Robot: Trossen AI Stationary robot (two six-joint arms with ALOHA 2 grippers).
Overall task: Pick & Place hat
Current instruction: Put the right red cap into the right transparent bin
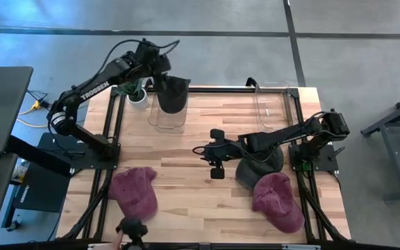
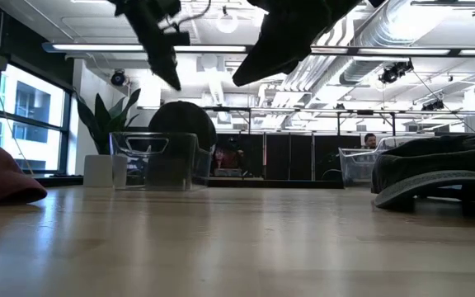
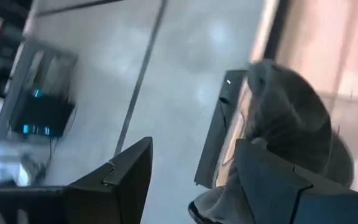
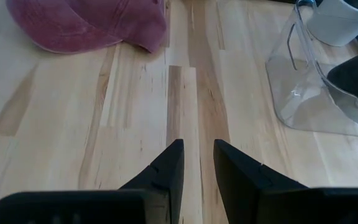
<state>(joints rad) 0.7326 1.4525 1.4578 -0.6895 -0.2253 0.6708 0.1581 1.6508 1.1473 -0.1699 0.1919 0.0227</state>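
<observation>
A: Left gripper (image 1: pixel 164 75) position?
B: At the far side of the table (image 1: pixel 186 180), above a clear bin (image 1: pixel 167 118). A dark grey hat (image 1: pixel 173 94) hangs there, its lower part in the bin's mouth.

A: Is it clenched on the hat?
B: No. In the left wrist view the fingers (image 3: pixel 123 174) stand well apart, and the grey fabric (image 3: pixel 291 118) lies against the inner side of one finger only. Released, though cloth is touching.

A: Low view?
B: The hat's rounded crown (image 2: pixel 182 124) shows behind and above the bin's wall (image 2: pixel 155 161). A white pot with a green plant (image 2: pixel 105 157) stands just beside the bin.

A: Right gripper (image 1: pixel 215 153)?
B: Near the table's middle, well above bare wood. The right wrist view shows its fingers (image 4: pixel 166 168) close together with a narrow gap, nothing between them.

A: Other hats?
B: A maroon one (image 1: pixel 136 191) at the near left, another maroon one (image 1: pixel 278 201) at the near right, touching a dark hat (image 1: pixel 259 167) under the right arm. A second clear bin (image 1: pixel 273 104) stands at the far right.
</observation>
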